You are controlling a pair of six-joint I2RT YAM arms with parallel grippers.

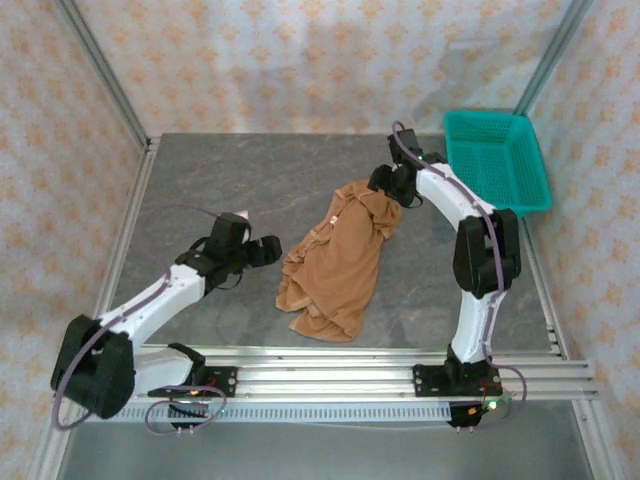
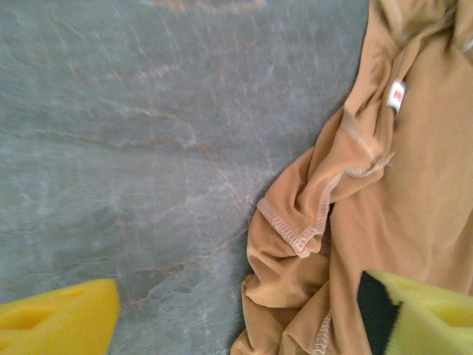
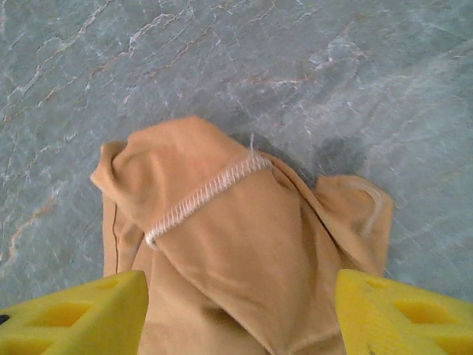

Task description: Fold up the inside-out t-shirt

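This looks like a robot test lab, not a home. A left robot arm [image 1: 150, 297] and a right robot arm [image 1: 447, 195] are bolted to a metal rail [image 1: 340, 378] at the edge of a gray stone-look surface [image 1: 250, 185]. Metal posts [image 1: 100, 68] and patterned walls [image 1: 300, 60] box it in, with wires [image 1: 185, 412] hanging below.

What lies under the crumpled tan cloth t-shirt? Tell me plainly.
Around the tan cloth t-shirt, grey marbled tabletop shows, running under its edges. Anything beneath the bunched folds is covered.
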